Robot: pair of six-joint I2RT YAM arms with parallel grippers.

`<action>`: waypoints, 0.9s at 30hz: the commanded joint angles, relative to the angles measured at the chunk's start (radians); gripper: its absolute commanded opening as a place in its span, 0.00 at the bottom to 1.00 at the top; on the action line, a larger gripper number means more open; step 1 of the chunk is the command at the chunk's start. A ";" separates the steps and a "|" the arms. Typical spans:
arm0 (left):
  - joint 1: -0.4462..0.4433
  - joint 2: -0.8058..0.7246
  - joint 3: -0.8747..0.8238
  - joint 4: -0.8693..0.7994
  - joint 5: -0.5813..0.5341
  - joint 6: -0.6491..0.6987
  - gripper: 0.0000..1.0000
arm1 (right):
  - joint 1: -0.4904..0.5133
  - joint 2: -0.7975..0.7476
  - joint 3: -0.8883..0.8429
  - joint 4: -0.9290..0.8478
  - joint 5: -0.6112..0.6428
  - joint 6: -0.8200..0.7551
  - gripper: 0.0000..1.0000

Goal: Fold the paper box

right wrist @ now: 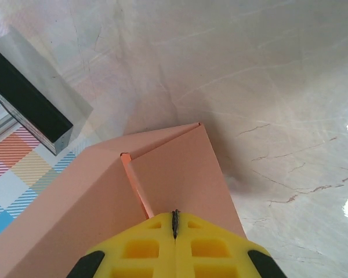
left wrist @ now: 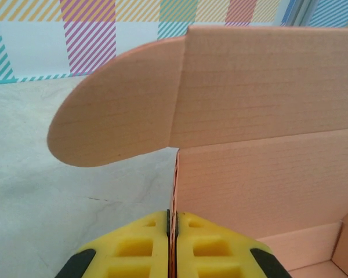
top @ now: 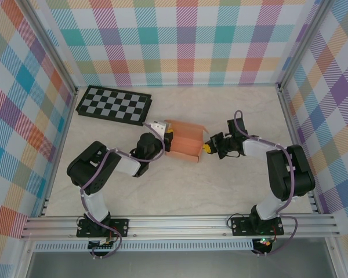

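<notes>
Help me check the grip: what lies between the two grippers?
The paper box spans the stretch between the left gripper and the right gripper, seen in the top view; only the left pinches its card.

The salmon-orange thin-card paper box ran off the left wrist view at three o'clock; the yellow fingers were cropped at six.
</notes>
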 commanded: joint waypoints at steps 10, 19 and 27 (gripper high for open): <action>-0.074 0.045 -0.014 0.079 -0.111 0.015 0.08 | -0.245 -0.146 0.027 -0.350 -0.130 -0.317 0.14; -0.077 0.058 0.025 0.047 -0.093 0.046 0.07 | -0.398 -0.148 0.272 -0.650 -0.249 -0.510 0.69; -0.102 0.070 0.062 0.014 -0.091 0.107 0.07 | -0.362 0.122 0.654 -0.784 -0.264 -0.664 0.77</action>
